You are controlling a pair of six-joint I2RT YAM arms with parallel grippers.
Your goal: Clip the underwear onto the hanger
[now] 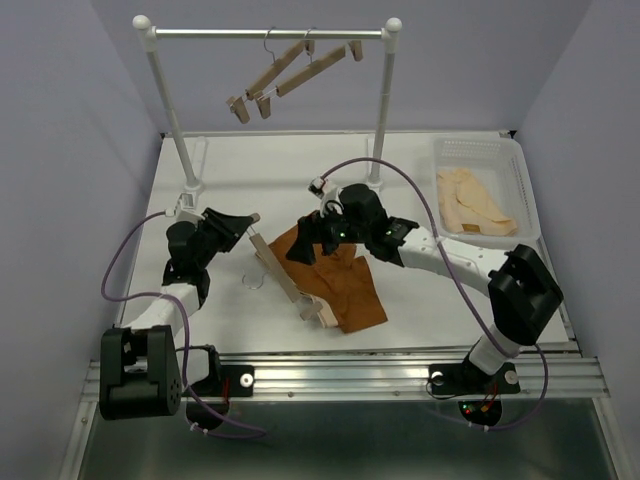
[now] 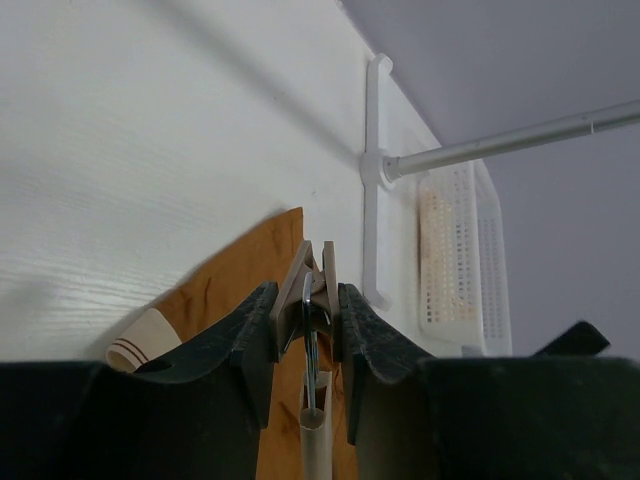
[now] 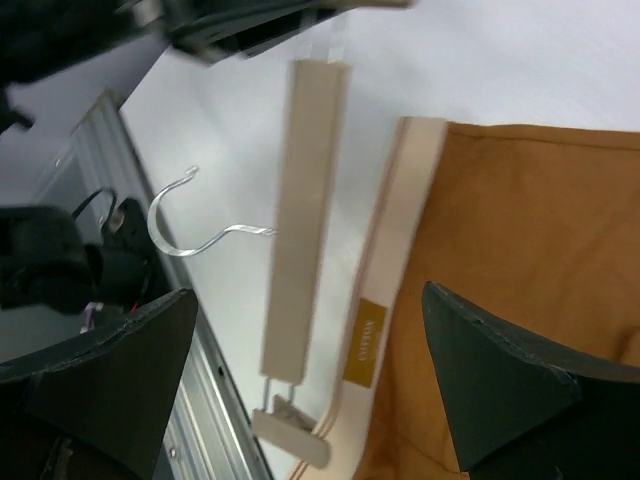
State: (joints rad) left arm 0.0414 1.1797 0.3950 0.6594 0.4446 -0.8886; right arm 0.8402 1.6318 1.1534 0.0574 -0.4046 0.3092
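From the top camera, I saw the straight light-wood bar hanger (image 1: 279,272) held up slantwise over the white table (image 1: 230,180). Its near end overlapped the rust-brown fabric underwear (image 1: 350,290) with the tan waistband. The left claw (image 1: 248,226) sat at the bar's far end, and the right claw (image 1: 305,247) hung over the garment's far edge. A white plastic basket (image 1: 522,170) holding pale cream garments (image 1: 470,205) stood well apart on the right. Two more wooden hangers (image 1: 290,70) hung from the white rail (image 1: 270,33).

On the left wrist camera, the left claw (image 2: 312,300) was closed on the hanger's end clip (image 2: 312,280), pinching it, with the underwear (image 2: 235,285) lying beneath.

On the right wrist camera, the right claw (image 3: 305,300) gaped wide with nothing between its fingers (image 3: 500,390). The hanger (image 3: 300,200) and its thin wire hook (image 3: 190,225) appeared just beside the waistband (image 3: 400,260).

I judged the cloth light, limp and prone to bunching, so I would pinch the firmer waistband near a corner and feed that into the clip. The hanger looked stiff and light, and likely to skid unless held.
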